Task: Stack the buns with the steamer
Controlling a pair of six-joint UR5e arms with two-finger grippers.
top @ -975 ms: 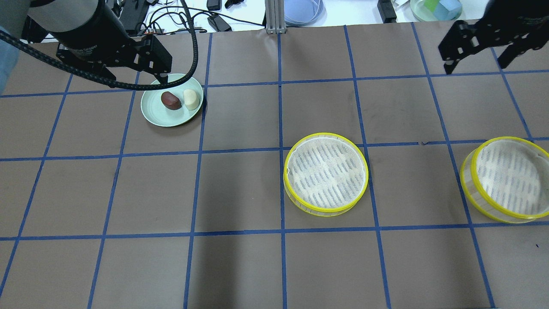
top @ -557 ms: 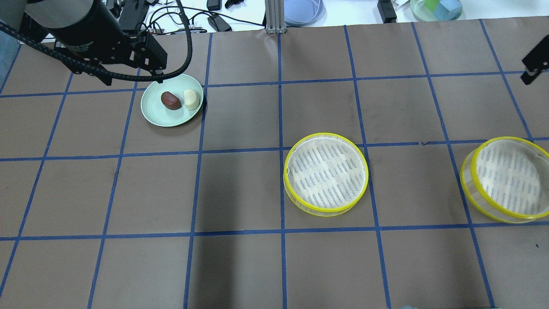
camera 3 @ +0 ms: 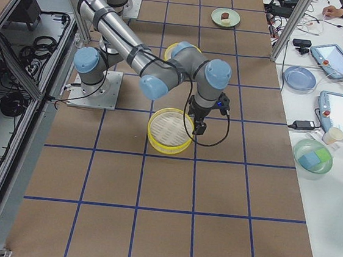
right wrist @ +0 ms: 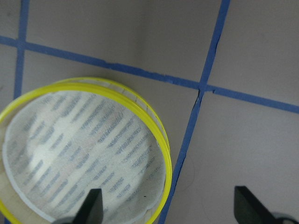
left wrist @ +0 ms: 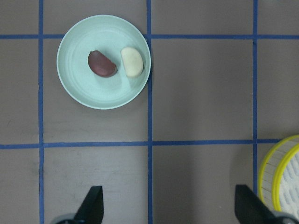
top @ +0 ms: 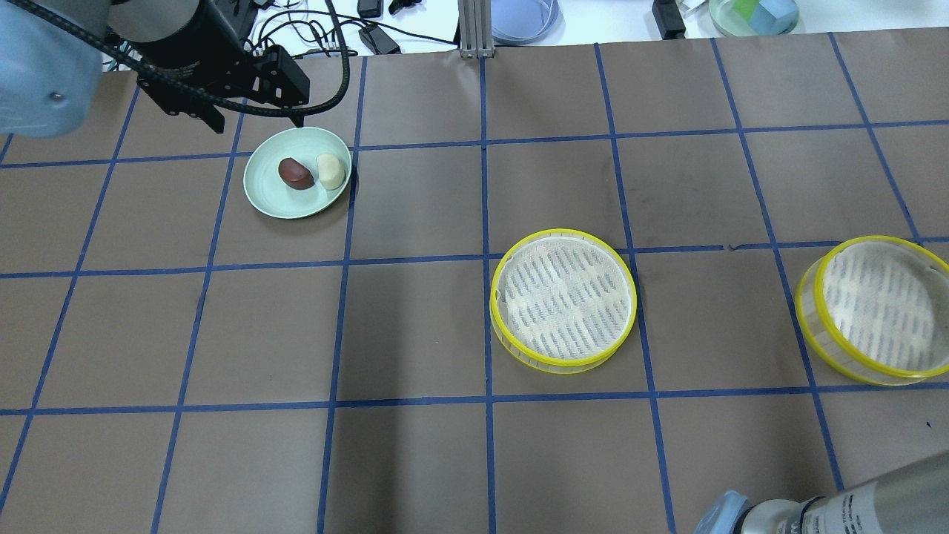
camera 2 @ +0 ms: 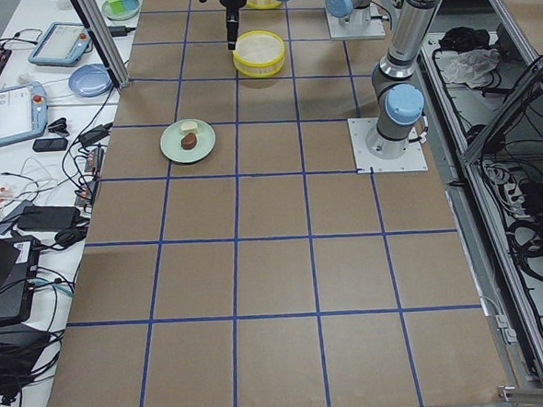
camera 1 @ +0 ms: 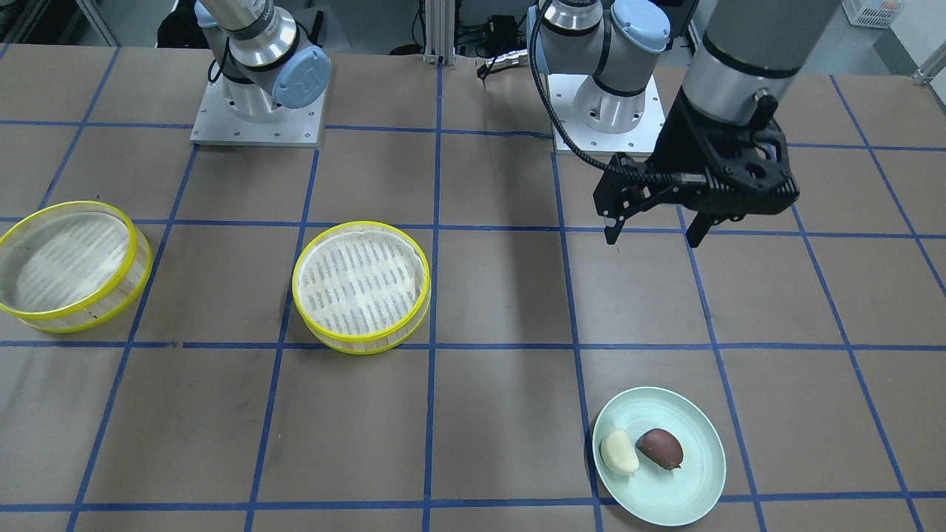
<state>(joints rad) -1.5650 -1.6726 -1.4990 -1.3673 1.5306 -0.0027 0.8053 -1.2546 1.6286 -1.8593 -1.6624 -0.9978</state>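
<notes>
Seen from overhead, the left gripper (top: 258,122) is being held at the 11 o'clock edge of the pale green plate (top: 289,204). Its jaws are being kept wide apart with nothing gripped, and only bare table (top: 415,208) is being shown between them in the left wrist view. The buns are being carried on that plate, just beside each other: the dark bun (top: 295,173) is lying near the middle and the cream bun (top: 331,171) at its 3 o'clock. Both steamer tiers are being shown empty on the table. The central tier (top: 563,300) is sitting at about 4 o'clock from the plate, well apart from it, and the second tier (top: 878,308) is sitting at 3 o'clock from the central one, by the view's edge. In the exterior right view, the right gripper (camera 3: 199,128) is being held just beside the 3 o'clock rim of the second tier. In its own wrist view its jaws are being kept wide apart and empty, with that tier appearing at their 9 o'clock.
</notes>
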